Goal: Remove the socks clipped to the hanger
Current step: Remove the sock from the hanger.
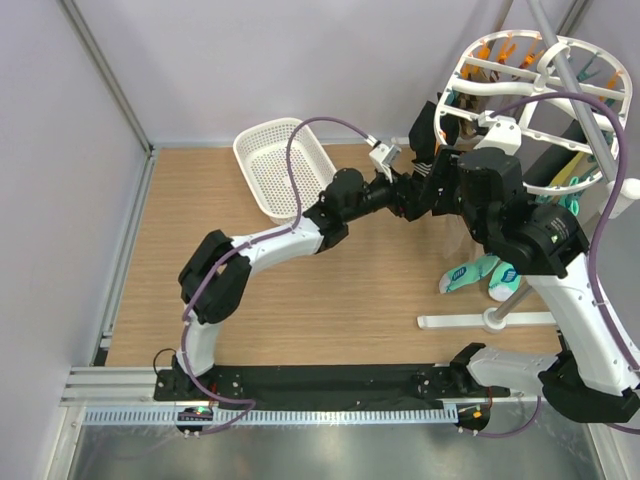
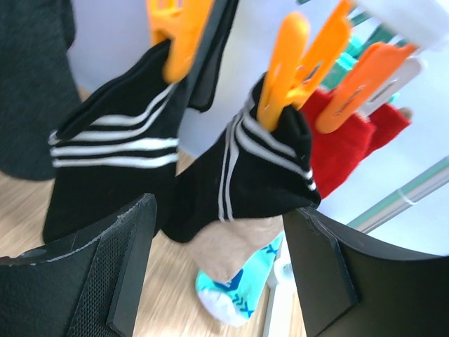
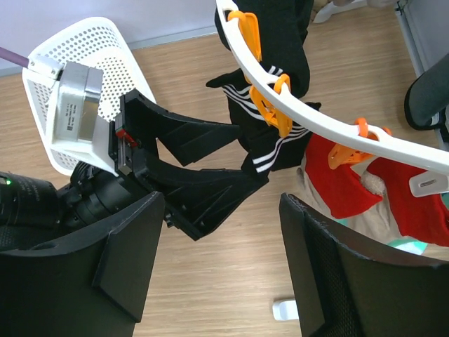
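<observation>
One white plastic oval hanger (image 3: pixel 319 118) carried two black fabric socks with white stripes (image 2: pixel 112 154), two red fabric socks (image 2: pixel 344 151) and one beige sock (image 2: pixel 231 246). Two teal socks with white marks (image 1: pixel 468 274) lay below, and one white perforated plastic basket (image 1: pixel 270 170) stood by. Three orange plastic clip pegs (image 2: pixel 295 63) showed in the left wrist view.

Overhead; both wrist views close on socks (image 2: pixel 270 175)
</observation>
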Action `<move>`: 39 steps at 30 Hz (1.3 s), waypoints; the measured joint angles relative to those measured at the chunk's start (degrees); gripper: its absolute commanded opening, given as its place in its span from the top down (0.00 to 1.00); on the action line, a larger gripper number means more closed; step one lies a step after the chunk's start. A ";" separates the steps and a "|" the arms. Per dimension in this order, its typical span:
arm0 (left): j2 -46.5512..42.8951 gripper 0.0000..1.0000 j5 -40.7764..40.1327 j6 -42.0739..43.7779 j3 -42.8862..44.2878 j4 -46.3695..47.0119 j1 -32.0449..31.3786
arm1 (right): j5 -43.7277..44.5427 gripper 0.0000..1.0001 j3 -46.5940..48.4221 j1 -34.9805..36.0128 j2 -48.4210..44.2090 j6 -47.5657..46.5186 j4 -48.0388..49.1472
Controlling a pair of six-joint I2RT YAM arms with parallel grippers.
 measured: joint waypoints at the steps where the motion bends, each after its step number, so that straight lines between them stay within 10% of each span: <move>1: 0.02 0.24 0.00 -0.02 0.09 0.66 -0.17 | 0.20 0.27 0.00 0.00 0.04 0.07 -0.09; 12: 1.07 0.29 -0.90 4.57 0.74 3.85 -2.49 | 0.46 0.27 -0.42 0.00 -1.66 0.37 -0.15; 21: 2.10 0.99 -8.00 6.21 0.11 3.21 -3.63 | 0.52 0.33 -1.40 0.00 -1.42 0.92 0.13; 39: -9.68 1.00 -24.70 11.72 -11.21 4.94 -10.05 | 4.48 0.41 -2.60 -3.61 4.20 7.39 1.22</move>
